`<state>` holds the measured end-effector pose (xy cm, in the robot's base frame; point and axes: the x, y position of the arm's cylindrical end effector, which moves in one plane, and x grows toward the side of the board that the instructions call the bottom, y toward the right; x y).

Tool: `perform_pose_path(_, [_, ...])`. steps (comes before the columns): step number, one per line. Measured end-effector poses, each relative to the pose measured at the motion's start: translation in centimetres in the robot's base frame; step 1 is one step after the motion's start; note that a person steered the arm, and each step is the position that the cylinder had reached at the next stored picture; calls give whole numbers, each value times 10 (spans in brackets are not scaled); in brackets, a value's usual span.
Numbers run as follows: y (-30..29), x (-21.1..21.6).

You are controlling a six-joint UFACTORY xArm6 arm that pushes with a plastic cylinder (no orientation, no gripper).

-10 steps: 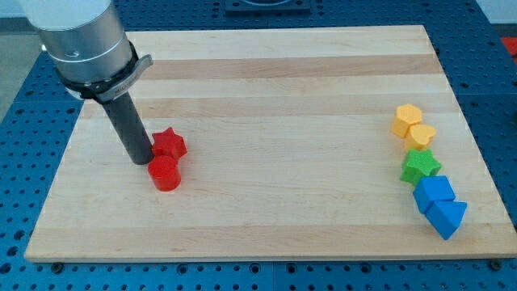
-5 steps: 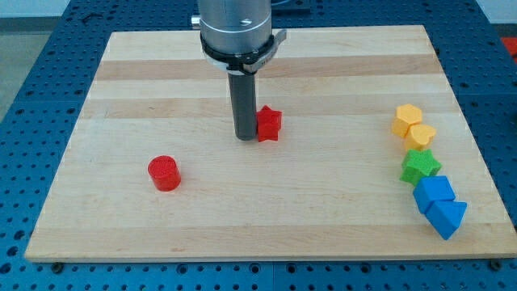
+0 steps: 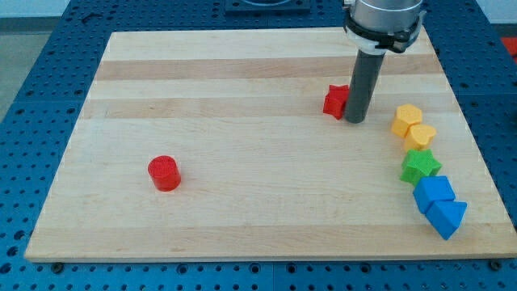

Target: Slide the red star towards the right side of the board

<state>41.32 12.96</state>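
The red star (image 3: 334,101) lies on the wooden board (image 3: 242,178), right of centre in the upper half. My tip (image 3: 354,120) stands right beside it, touching its right side, and the rod hides part of the star's right edge. The yellow blocks are a short way to the tip's right.
A red cylinder (image 3: 164,173) sits at the lower left. Along the right edge, top to bottom: a yellow hexagon (image 3: 407,120), a yellow heart-like block (image 3: 421,136), a green star (image 3: 420,167), a blue block (image 3: 434,192) and a blue triangle (image 3: 447,217).
The red star slid right and slightly up, away from the red cylinder. My tip moved right with it and now stands on the star's right side instead of its left.
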Motion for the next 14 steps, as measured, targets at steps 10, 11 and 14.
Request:
perform_pose_path(10, [-53,-71])
perform_pose_path(11, [8,-103])
perform_pose_path(14, [26,-69])
